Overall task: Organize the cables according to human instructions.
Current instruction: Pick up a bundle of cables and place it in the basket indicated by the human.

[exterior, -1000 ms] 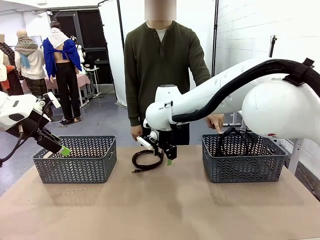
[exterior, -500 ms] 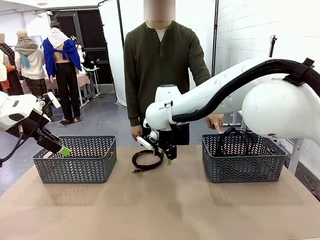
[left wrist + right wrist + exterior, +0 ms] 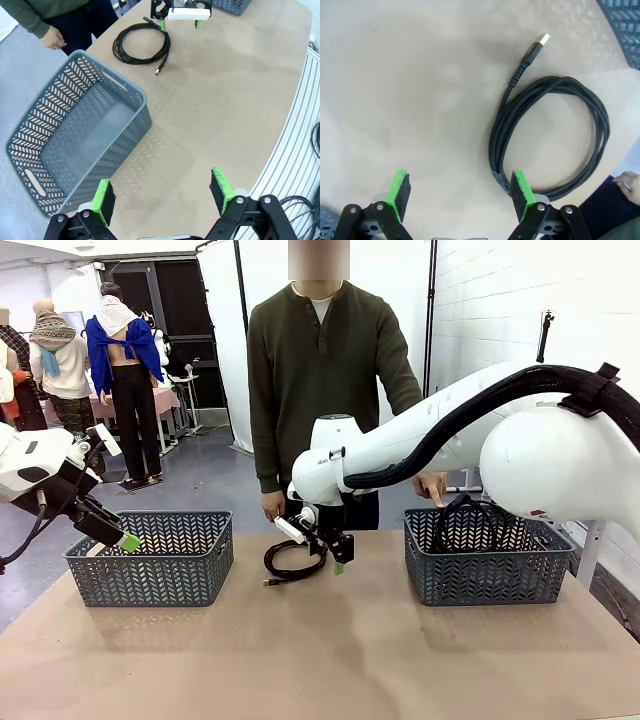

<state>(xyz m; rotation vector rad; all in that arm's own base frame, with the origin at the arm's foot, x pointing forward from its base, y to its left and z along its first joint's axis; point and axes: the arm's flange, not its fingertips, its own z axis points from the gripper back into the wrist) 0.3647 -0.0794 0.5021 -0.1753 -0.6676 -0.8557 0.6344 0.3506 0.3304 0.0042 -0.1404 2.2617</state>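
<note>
1. The counter (image 3: pixel 330 660) is a broad tan surface; the person (image 3: pixel 320 390) in a dark green top stands at its far side.
2. The right arm (image 3: pixel 520 440), white with a black hose along it, reaches across from the right side to the middle of the counter.
3. The left basket (image 3: pixel 150 560), grey with a herringbone weave, sits on the counter's left part; the left wrist view looks down into it (image 3: pixel 75 145).
4. The right basket (image 3: pixel 485 555), of the same make, sits on the right part. Black cord loops (image 3: pixel 470 515) rise out of it, and the person's hand (image 3: pixel 432 485) is at its far left rim beside them.
5. The left arm (image 3: pixel 35 475) hangs at the left edge, above and just outside the left basket.
6. One coiled cable (image 3: pixel 293 562) lies flat on the counter between the two baskets, near the far edge. In the right wrist view the coil (image 3: pixel 555 140) has a plug end (image 3: pixel 535 47) sticking out from it.
7. The right tool (image 3: pixel 328 545) hovers just over the coil's right side, jaws apart and holding nothing; in its own view one green pad (image 3: pixel 521 192) is right beside the cord.
8. The left tool (image 3: pixel 118 537) is also spread wide with nothing between its green pads (image 3: pixel 102 200).
</note>
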